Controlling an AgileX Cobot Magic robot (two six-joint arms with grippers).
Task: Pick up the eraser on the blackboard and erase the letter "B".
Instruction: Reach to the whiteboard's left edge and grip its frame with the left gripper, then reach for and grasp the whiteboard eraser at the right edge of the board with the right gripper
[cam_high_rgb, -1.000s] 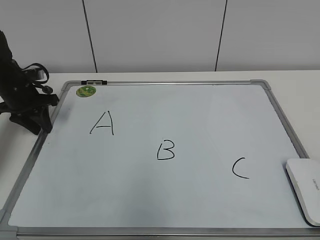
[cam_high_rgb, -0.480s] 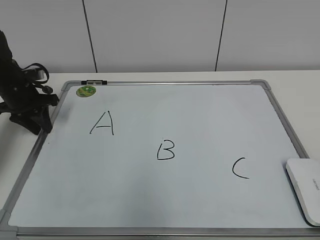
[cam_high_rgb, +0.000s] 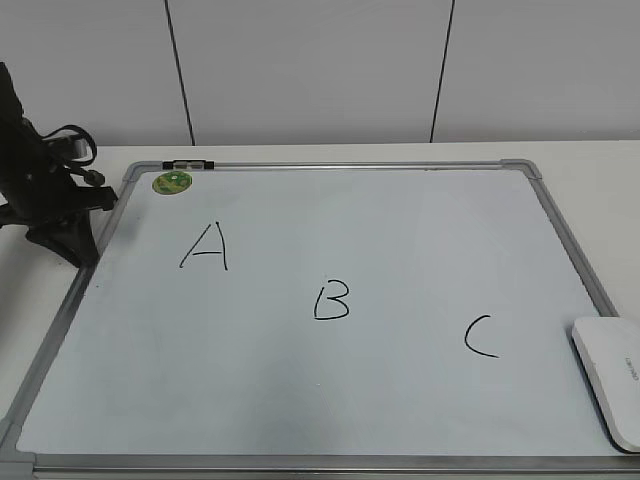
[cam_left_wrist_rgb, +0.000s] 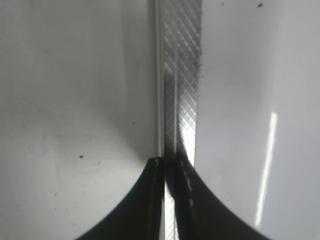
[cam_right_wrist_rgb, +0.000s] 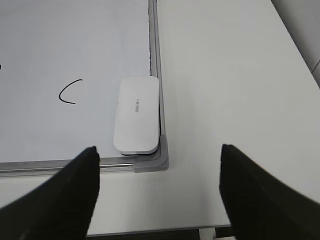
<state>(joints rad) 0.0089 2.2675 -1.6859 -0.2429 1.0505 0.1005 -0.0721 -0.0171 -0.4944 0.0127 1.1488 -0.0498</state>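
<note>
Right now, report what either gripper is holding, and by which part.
Nothing is held. The right gripper is open above the eraser, which lies untouched at the blackboard corner. The left gripper is shut, empty, over the frame.

White panelled wall (cam_high_rgb: 310, 70) behind white table (cam_high_rgb: 590, 170)

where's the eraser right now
The eraser lies at the blackboard's near right corner in the exterior view, against the frame, just right of the letter "C".

— Where's the eraser (cam_right_wrist_rgb: 136, 115)?
— Flat in the board's (cam_high_rgb: 400, 215) near right corner, white, against the frame.
— And the "B" (cam_high_rgb: 332, 301)?
— Whole, thin black, mid-board, well apart from the eraser.
</note>
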